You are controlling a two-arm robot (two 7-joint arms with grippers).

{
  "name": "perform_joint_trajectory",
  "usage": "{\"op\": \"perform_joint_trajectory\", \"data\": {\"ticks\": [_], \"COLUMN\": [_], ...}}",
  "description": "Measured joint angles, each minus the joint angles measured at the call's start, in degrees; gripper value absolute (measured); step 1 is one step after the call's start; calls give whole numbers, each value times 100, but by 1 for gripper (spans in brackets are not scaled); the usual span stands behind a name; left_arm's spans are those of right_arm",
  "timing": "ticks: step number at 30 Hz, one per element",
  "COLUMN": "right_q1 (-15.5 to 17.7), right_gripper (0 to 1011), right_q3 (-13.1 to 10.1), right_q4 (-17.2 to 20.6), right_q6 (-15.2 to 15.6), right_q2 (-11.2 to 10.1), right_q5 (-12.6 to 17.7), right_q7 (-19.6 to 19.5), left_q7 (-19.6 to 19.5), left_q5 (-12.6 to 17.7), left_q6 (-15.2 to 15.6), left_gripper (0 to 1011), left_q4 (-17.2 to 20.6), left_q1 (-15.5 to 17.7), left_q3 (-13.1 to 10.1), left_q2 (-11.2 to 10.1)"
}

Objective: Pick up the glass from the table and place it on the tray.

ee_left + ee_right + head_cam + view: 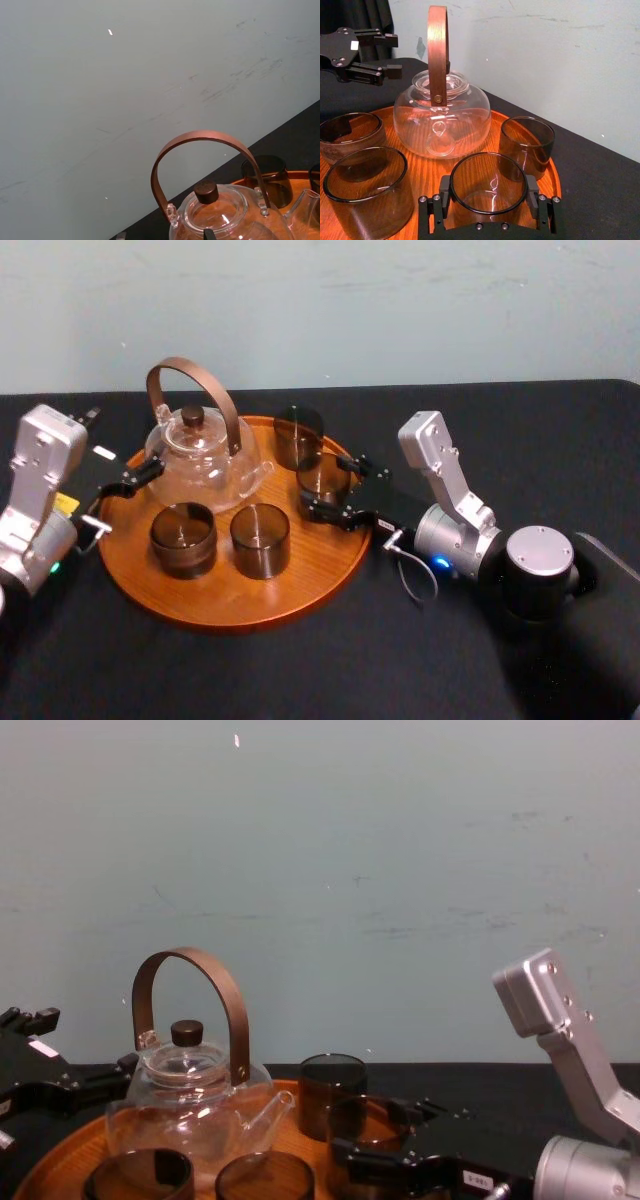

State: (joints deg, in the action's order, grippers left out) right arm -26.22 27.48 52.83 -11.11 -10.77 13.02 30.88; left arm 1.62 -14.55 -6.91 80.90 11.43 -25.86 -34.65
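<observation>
A round wooden tray (230,605) lies on the black table (520,430). A smoky glass (322,480) stands on the tray's right side, by the rim. My right gripper (338,490) reaches in from the right and is shut on this glass. In the right wrist view its fingers (445,192) press both sides of the glass (487,187). The chest view shows the same glass (375,1120) low at the centre right. My left gripper (128,495) hangs open at the tray's left rim, apart from every glass.
A clear glass teapot (200,455) with a brown arched handle stands at the tray's back left. Three more smoky glasses sit on the tray: two in front (183,537) (260,540) and one at the back (298,435). Bare table lies around the tray.
</observation>
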Motion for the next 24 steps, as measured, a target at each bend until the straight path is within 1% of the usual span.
{"op": "perform_joint_trajectory", "data": {"ticks": [4, 7, 8, 10, 19, 24], "right_q1": [0, 0, 0, 0, 0, 6], "right_gripper": [902, 935, 984, 1002, 1002, 1003], "right_q3": [-2, -4, -4, -5, -7, -46], "right_q4": [0, 0, 0, 0, 0, 2], "right_q6": [0, 0, 0, 0, 1, 2], "right_q2": [-1, -2, -3, -3, -5, -7], "right_q5": [5, 8, 10, 10, 19, 80], "right_q7": [1, 1, 2, 3, 14, 86], "left_q7": [0, 0, 0, 0, 0, 0], "left_q5": [0, 0, 0, 0, 0, 0], "left_q6": [0, 0, 0, 0, 0, 0], "left_gripper": [1001, 1001, 1001, 1001, 1001, 1001], "left_q4": [0, 0, 0, 0, 0, 0], "left_q1": [0, 0, 0, 0, 0, 0], "left_q3": [0, 0, 0, 0, 0, 0], "left_q2": [0, 0, 0, 0, 0, 0]}}
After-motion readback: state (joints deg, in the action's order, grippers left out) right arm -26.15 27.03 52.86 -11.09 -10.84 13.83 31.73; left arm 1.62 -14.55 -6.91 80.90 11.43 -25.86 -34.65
